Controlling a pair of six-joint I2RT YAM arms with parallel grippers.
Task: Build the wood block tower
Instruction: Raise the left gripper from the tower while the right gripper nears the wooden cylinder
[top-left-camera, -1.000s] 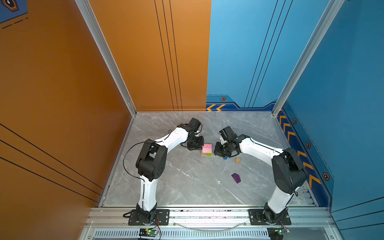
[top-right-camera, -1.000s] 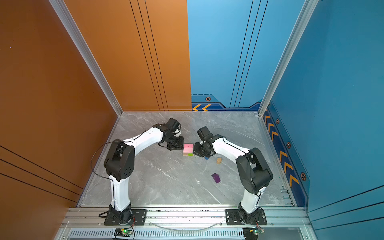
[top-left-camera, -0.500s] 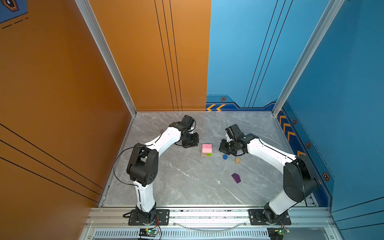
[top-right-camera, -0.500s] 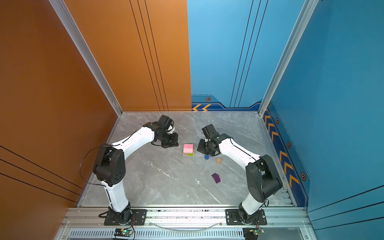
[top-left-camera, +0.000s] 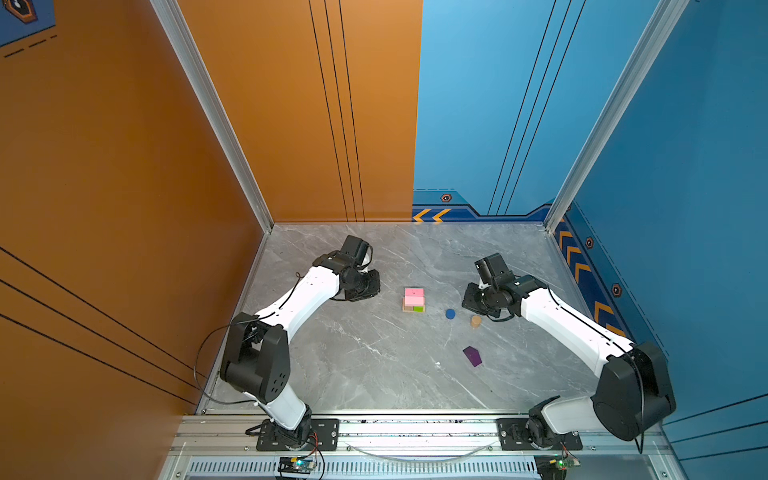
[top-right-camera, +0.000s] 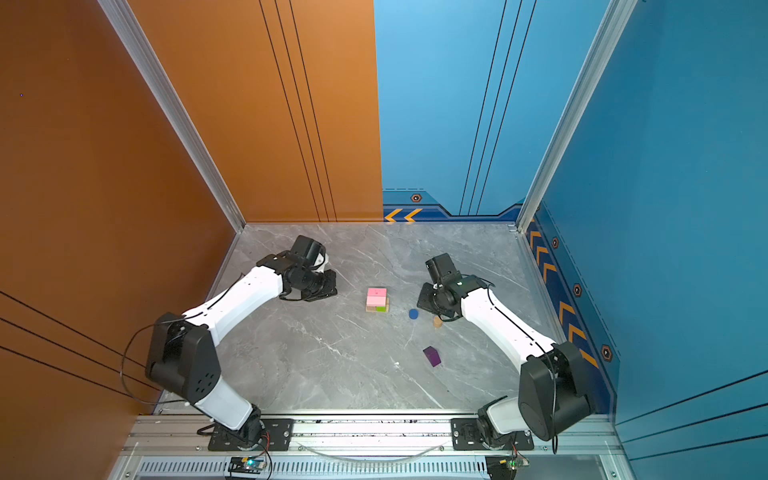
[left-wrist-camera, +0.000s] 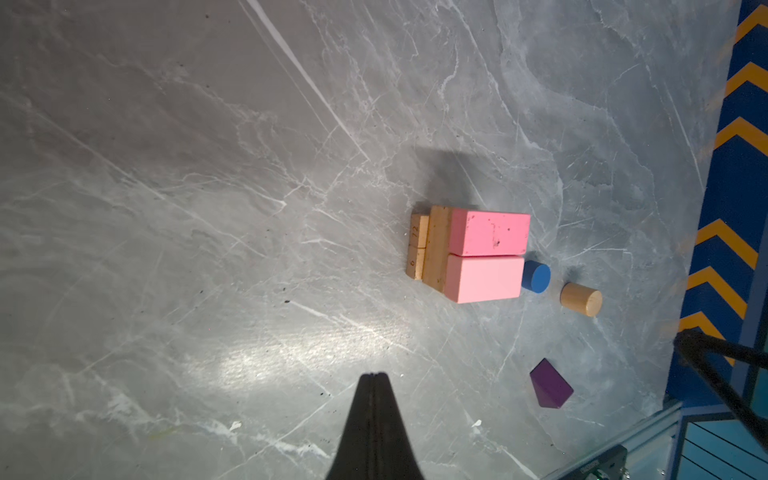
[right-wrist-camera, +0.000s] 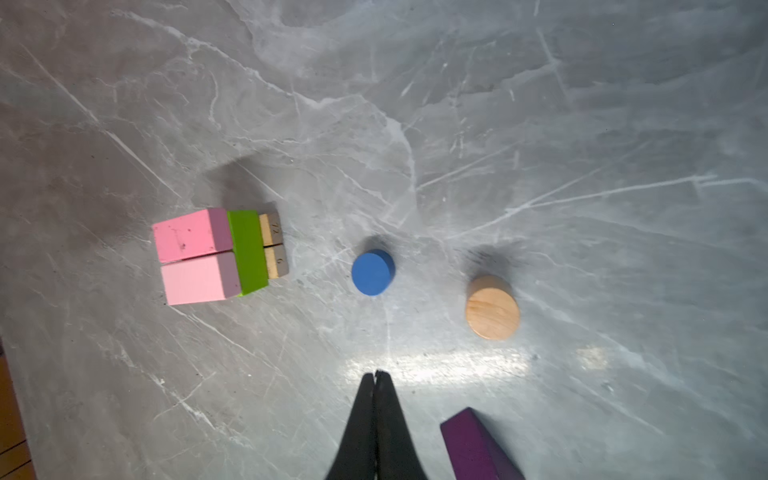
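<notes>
The wood block tower (top-left-camera: 414, 300) (top-right-camera: 377, 300) stands mid-table: two pink slabs (left-wrist-camera: 486, 253) (right-wrist-camera: 195, 255) lie side by side on a lime-green bar (right-wrist-camera: 247, 251) and a tan bar (left-wrist-camera: 438, 247), over small tan blocks. A blue cylinder (top-left-camera: 450, 313) (right-wrist-camera: 372, 272), a tan cylinder (top-left-camera: 476, 321) (right-wrist-camera: 492, 307) and a purple peaked block (top-left-camera: 473, 356) (left-wrist-camera: 550, 384) lie loose on the table to its right. My left gripper (left-wrist-camera: 374, 376) (top-left-camera: 363, 287) hangs left of the tower, shut and empty. My right gripper (right-wrist-camera: 377, 374) (top-left-camera: 478, 300) hovers right of the blue cylinder, shut and empty.
The grey marble table (top-left-camera: 374, 365) is walled by orange panels (top-left-camera: 124, 208) on the left and blue panels (top-left-camera: 685, 208) on the right and at the back. An aluminium rail (top-left-camera: 415, 428) with both arm bases runs along the front edge.
Both arms have drawn back from the tower, the left one leftward and the right one rightward. The blue cylinder now lies uncovered on the table.
</notes>
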